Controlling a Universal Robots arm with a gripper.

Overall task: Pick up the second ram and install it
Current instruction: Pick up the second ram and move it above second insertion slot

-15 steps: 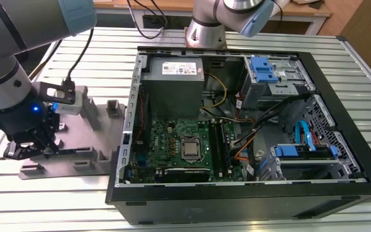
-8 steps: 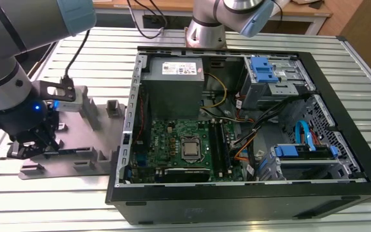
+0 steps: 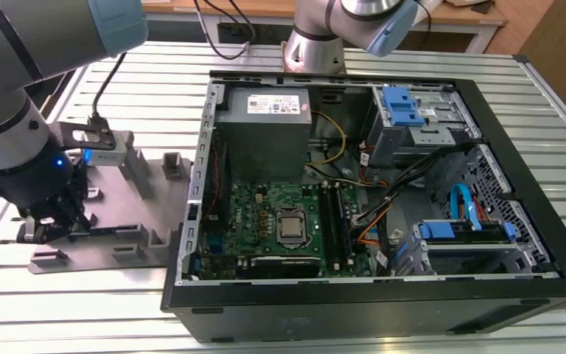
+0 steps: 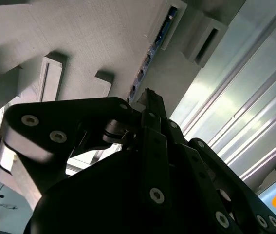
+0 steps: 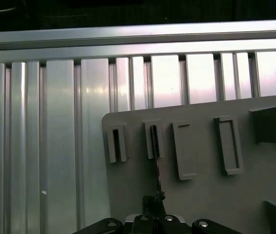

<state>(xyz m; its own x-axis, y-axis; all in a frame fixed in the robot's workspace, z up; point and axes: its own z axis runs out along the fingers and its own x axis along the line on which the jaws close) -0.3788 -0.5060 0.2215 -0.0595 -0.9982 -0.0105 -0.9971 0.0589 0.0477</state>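
Observation:
The second ram (image 5: 156, 168) stands on edge in a narrow holder of the grey fixture plate (image 5: 201, 195), showing as a thin dark line. In the second wrist view the ram (image 4: 150, 53) is a thin blue-green strip running along the plate towards the fingertips. My gripper (image 5: 154, 201) sits at the near end of that stick, fingers drawn together with nothing between them. In the exterior view the gripper (image 3: 49, 223) is low over the grey fixture plate (image 3: 130, 240), at the exterior view's left of the computer case. There the arm hides part of the ram.
An open computer case (image 3: 519, 133) lies at the exterior view's right, with the motherboard's long black slots (image 3: 337, 217), a power supply (image 3: 268, 110) and blue drive brackets. Grey upright posts (image 3: 173, 166) rise from the fixture plate. Another arm's base (image 3: 312, 48) stands behind the case.

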